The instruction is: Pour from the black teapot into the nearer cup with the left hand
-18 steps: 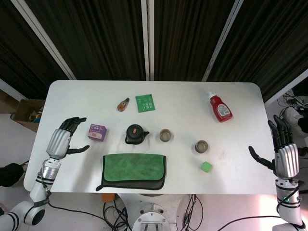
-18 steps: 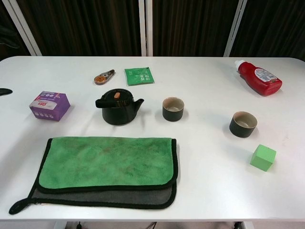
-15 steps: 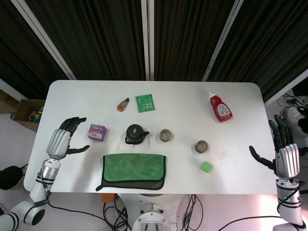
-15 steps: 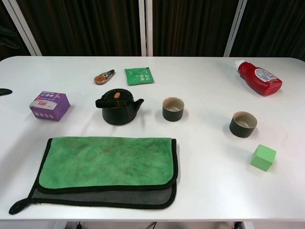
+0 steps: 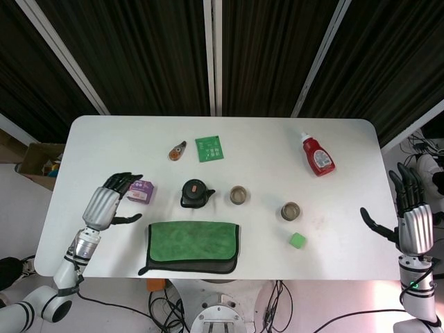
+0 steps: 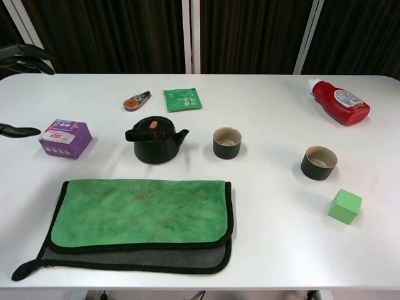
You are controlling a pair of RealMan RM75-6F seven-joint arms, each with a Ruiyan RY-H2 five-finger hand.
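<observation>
The black teapot (image 5: 194, 194) (image 6: 155, 140) stands upright mid-table, spout pointing right, an orange knob on its lid. One dark cup (image 5: 238, 195) (image 6: 227, 142) sits just right of the spout. A second dark cup (image 5: 291, 210) (image 6: 319, 162) stands further right and closer to the front edge. My left hand (image 5: 111, 201) hovers open left of the teapot, its fingers arched over a purple box (image 5: 141, 191) (image 6: 65, 138); only its fingertips (image 6: 24, 54) and thumb show in the chest view. My right hand (image 5: 411, 220) is open beyond the table's right edge, fingers pointing up.
A folded green cloth (image 6: 140, 222) lies in front of the teapot. A green cube (image 6: 345, 206) sits near the front right, a red bottle (image 6: 340, 101) lies at the back right. A green packet (image 6: 182, 99) and a small orange-brown tool (image 6: 135, 100) lie behind the teapot.
My left hand has moved right and a little forward, from the table's left edge to over the purple box. The right hand and the objects have stayed put.
</observation>
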